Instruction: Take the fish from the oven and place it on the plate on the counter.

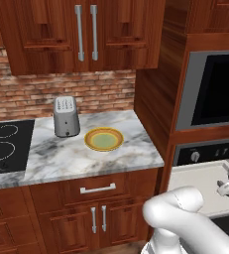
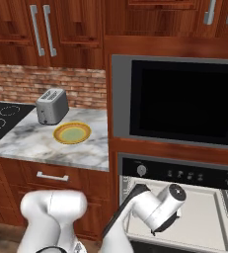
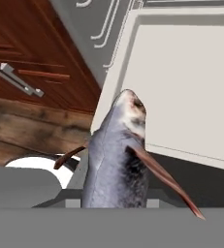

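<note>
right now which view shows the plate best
The left base view: the plate sits near centre on the counter, yellow-orange rim and green centre plain. The right base view shows it smaller and farther left, by the toaster.

Kitchen: marble counter (image 1: 76, 156), cooktop (image 1: 7, 146), toaster (image 1: 66, 116), built-in oven (image 2: 177, 197).

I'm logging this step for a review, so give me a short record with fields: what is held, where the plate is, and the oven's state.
held: the fish rises between the fingers of the gripper, shut on it
fish position: in front of the open oven, above its pale tray
plate: on the counter, nothing on it, beside the toaster
placement: not yet done
</note>
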{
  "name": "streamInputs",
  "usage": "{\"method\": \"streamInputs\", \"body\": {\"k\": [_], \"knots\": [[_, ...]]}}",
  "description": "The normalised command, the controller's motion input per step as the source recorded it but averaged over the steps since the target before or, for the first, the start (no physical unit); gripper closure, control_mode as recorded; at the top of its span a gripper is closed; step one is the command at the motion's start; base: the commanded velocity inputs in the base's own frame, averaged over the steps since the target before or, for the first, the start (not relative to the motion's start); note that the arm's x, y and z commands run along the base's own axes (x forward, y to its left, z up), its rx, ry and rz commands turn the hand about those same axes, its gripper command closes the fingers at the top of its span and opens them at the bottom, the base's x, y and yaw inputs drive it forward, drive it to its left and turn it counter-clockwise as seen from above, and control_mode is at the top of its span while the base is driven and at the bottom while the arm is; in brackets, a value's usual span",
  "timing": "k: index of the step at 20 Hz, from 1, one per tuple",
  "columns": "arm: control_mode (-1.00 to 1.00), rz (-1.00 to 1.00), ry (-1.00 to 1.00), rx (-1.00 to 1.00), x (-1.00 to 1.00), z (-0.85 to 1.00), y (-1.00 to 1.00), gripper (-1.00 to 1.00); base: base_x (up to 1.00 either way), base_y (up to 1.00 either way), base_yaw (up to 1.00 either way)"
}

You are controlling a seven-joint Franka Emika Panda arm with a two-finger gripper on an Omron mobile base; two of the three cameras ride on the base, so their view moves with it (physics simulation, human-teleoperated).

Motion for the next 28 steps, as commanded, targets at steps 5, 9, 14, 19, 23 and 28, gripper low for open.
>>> {"method": "streamInputs", "body": {"k": [5, 9, 14, 19, 23, 28], "knots": [[-1.00, 0.00, -0.05, 0.00, -0.02, 1.00, 0.51, 1.00, 0.00, 0.00, 0.00], [-1.00, -0.04, -0.04, 0.00, -0.11, 0.87, 0.51, 1.00, 0.00, 0.00, 0.00], [-1.00, -0.06, -0.11, 0.00, -0.15, 0.68, 0.42, 1.00, 0.00, 0.00, 0.00], [-1.00, -0.04, -0.17, -0.06, -0.03, 0.46, 0.60, 1.00, 0.00, 0.00, 0.00], [-1.00, 0.00, -0.11, -0.03, 0.00, 0.07, 0.31, 1.00, 0.00, 0.00, 0.00], [-1.00, -0.03, 0.00, -0.07, 0.05, 0.05, 0.58, 1.00, 0.00, 0.00, 0.00]]}}
